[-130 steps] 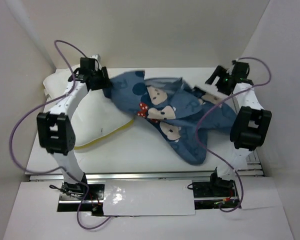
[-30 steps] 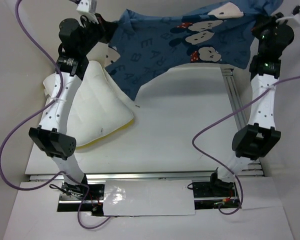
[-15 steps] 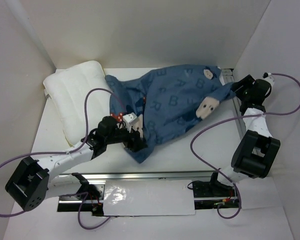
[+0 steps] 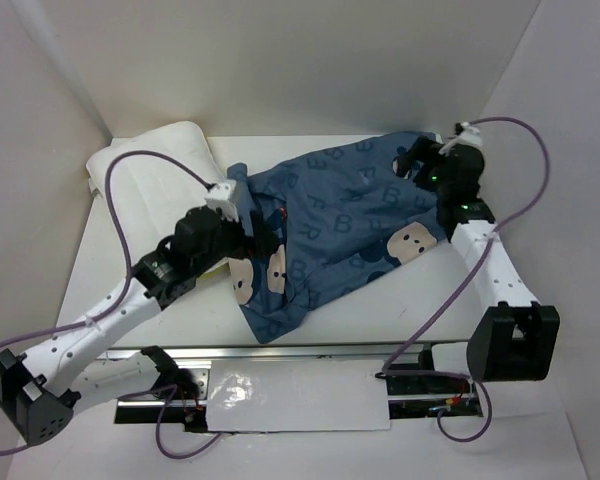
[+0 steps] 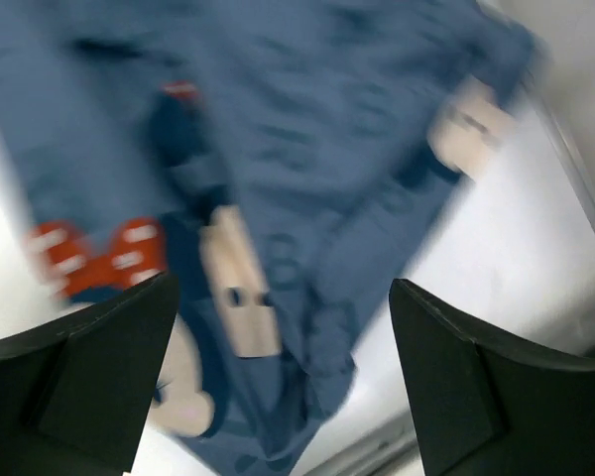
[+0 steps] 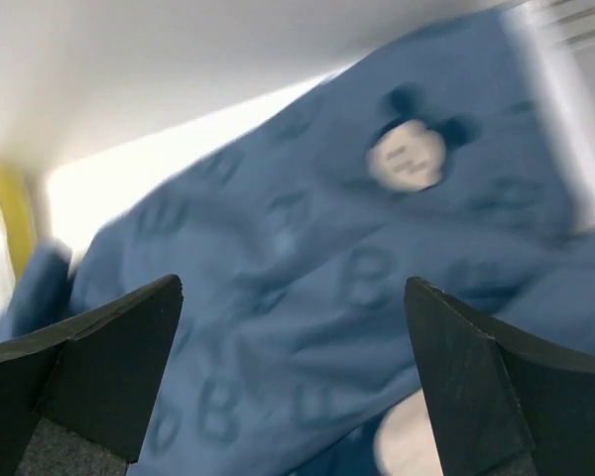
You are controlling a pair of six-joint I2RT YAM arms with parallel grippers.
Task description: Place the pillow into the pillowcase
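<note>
Top external view: blue lettered pillowcase [image 4: 335, 225] lies crumpled beside the pillow [image 4: 150, 165].

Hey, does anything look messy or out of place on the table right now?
Yes. The pillowcase lies bunched and skewed diagonally across the table, wrinkled and folded on itself. The pillow lies outside it at the far left.

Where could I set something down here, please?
Bare table lies near-right, between the pillowcase and the right arm, plus a strip along the far edge. The left is crowded by the pillow and left arm.
</note>
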